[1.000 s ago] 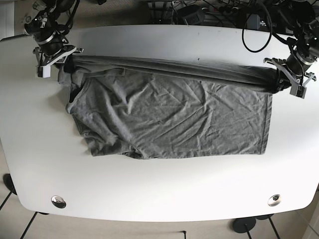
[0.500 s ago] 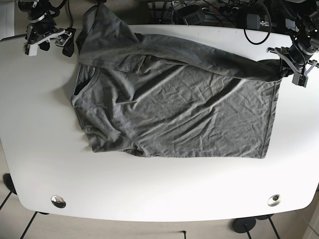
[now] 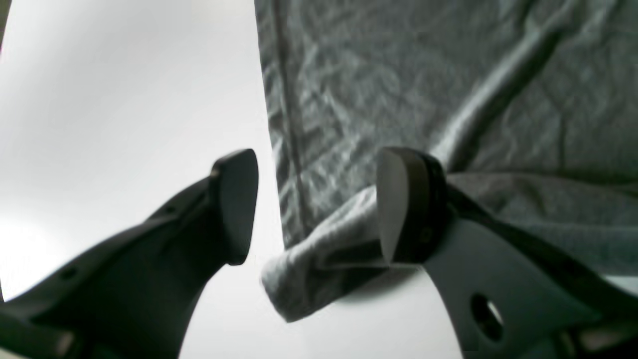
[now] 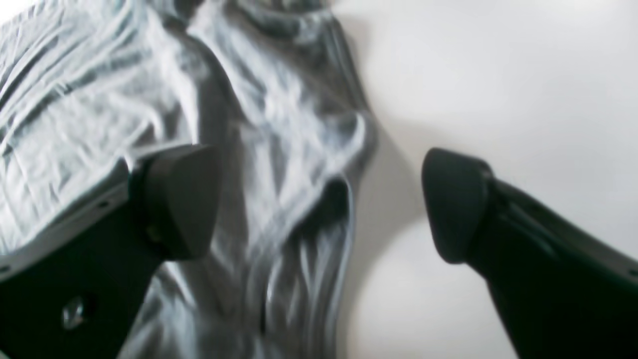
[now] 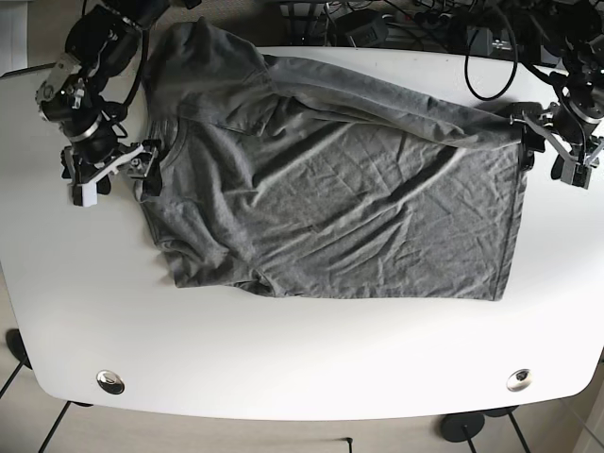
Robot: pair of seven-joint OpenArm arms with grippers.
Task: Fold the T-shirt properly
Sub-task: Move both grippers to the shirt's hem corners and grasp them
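The grey T-shirt (image 5: 330, 208) lies spread on the white table (image 5: 302, 359). Its back edge is folded forward in a loose roll from the back left to the right side. My left gripper (image 5: 550, 156) is at the shirt's right edge and is open. In the left wrist view (image 3: 314, 209) the rolled corner of cloth (image 3: 309, 269) lies between its fingers and touches the right finger (image 3: 398, 209). My right gripper (image 5: 113, 175) is open at the shirt's left edge. In the right wrist view (image 4: 319, 204) it hovers over wrinkled cloth (image 4: 279, 149), holding nothing.
Cables and equipment (image 5: 396, 24) crowd the space behind the table's back edge. Two metal grommets (image 5: 110, 381) (image 5: 518, 379) sit near the front edge. Bare table shows in front of the shirt and to both sides.
A second ago both grippers held the back edge taut. The right gripper let go first and came forward to the shirt's left edge. The left gripper has now opened, and the fold has dropped.
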